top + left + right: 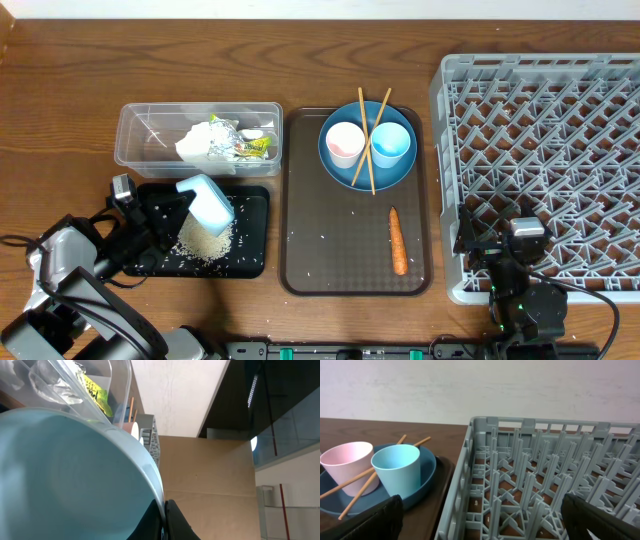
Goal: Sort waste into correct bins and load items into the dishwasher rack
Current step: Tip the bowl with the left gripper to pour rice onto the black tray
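My left gripper (172, 210) is shut on the rim of the light blue bowl (205, 202), which is tipped over the black tray (255, 250). Loose rice (205, 240) lies in that tray under the bowl. In the left wrist view the bowl (65, 475) fills the lower left of the frame, its rim pinched between the fingers (165, 520). The clear box (135, 150) holds crumpled white paper (205, 142) and a yellow-green wrapper (250, 148). The blue plate (335, 170) carries a pink cup (345, 143), a light blue cup (390, 143) and two chopsticks (362, 150). The carrot (398, 240) lies on the brown tray. My right gripper (500, 238) is open and empty over the grey rack's (560, 130) front-left corner.
The brown serving tray (340, 250) sits between the bins and the rack, with a few rice grains on it. The right wrist view shows the rack (535, 460) ahead and both cups (397, 472) on the plate to the left. Cables lie at the table's front edge.
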`<move>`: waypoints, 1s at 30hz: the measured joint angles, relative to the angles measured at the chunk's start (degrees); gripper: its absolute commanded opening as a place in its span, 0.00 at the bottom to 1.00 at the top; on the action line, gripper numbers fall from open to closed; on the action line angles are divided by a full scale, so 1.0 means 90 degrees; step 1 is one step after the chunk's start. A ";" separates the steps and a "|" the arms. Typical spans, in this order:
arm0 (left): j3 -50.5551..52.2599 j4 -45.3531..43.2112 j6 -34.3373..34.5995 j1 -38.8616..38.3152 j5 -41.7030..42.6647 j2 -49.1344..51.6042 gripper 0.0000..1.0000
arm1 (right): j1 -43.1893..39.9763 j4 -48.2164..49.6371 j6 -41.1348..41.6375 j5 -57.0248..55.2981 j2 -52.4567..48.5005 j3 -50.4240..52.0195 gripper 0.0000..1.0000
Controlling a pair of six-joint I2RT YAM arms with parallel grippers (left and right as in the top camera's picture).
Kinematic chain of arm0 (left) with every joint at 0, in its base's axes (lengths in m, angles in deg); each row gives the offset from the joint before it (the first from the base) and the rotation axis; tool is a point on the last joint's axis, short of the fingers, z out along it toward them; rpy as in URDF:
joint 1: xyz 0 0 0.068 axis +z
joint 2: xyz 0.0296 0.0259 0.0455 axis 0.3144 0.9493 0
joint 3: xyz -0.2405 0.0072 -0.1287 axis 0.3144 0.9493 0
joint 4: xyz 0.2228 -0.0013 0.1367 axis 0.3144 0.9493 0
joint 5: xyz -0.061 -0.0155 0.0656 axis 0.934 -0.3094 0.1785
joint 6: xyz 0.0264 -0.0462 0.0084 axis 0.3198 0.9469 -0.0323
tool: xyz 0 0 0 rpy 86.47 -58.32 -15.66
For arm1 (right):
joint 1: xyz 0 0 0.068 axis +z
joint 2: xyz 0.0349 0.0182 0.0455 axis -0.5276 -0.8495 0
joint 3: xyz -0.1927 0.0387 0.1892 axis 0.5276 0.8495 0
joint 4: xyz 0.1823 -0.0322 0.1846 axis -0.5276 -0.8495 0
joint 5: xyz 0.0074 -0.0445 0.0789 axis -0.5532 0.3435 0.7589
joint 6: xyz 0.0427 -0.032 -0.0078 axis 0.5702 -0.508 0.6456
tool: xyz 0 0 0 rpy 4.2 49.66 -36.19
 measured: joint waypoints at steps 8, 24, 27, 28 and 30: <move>-0.1107 0.0323 0.0034 -0.0447 -0.0610 -0.0580 0.06 | 0.0000 0.0000 0.0000 0.0000 0.0000 0.0000 0.99; -0.1620 -0.1056 0.3211 -0.6045 -0.5268 -0.2841 0.06 | 0.0000 0.0000 0.0000 0.0000 0.0000 0.0000 0.99; -0.1620 -0.1248 0.4029 -0.7380 -0.6424 -0.2773 0.06 | 0.0000 0.0002 0.0000 0.0000 0.0000 0.0000 0.99; -0.1620 -0.1302 0.4209 -0.7674 -0.6734 -0.2732 0.06 | 0.0000 0.0000 0.0000 0.0000 0.0000 0.0000 0.99; -0.1620 -0.1455 0.4600 -0.8335 -0.7368 -0.2567 0.07 | 0.0000 0.0000 0.0000 0.0000 0.0000 0.0000 0.99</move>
